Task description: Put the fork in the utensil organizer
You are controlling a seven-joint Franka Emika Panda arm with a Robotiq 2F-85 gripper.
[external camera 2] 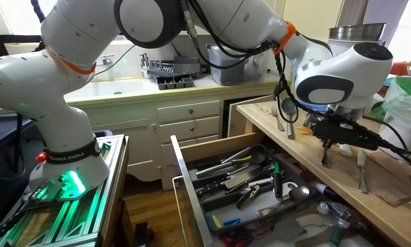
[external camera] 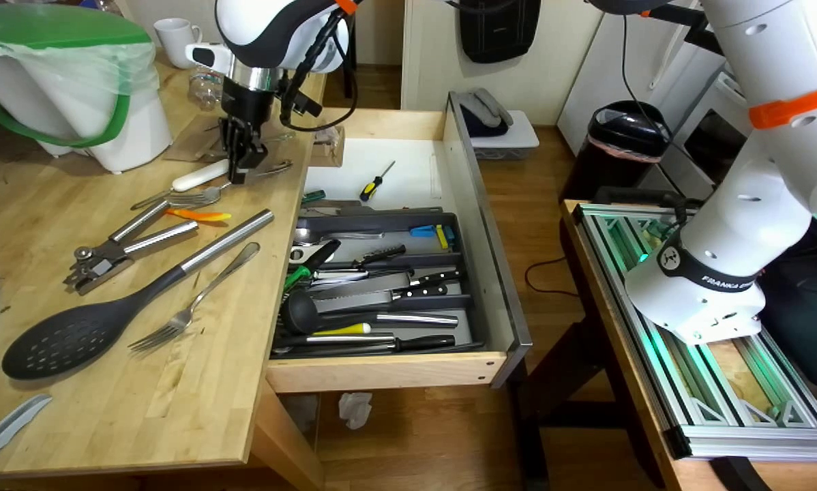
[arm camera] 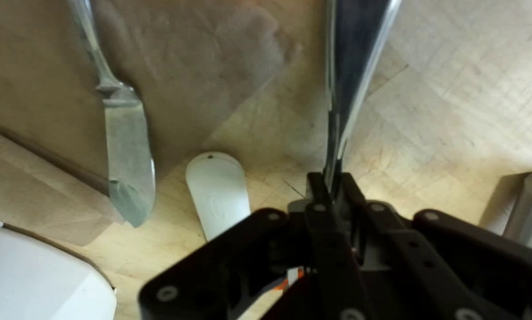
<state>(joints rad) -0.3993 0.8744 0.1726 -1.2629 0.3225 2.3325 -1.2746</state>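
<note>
My gripper is low over the wooden counter and shut on the handle of a slim silver fork. The fork's tines point away from the drawer, and its handle points toward it. I cannot tell whether it touches the counter. In the wrist view the fork's handle runs up from between the closed fingertips; the tines are hidden. It also shows below the gripper in an exterior view. The dark grey utensil organizer lies in the open wooden drawer, also seen in an exterior view, with utensils in its compartments.
A second fork, a slotted spoon, a metal-handled can opener and an orange item lie on the counter. A white handle and a spreader lie near the gripper. A green-lidded bucket stands behind.
</note>
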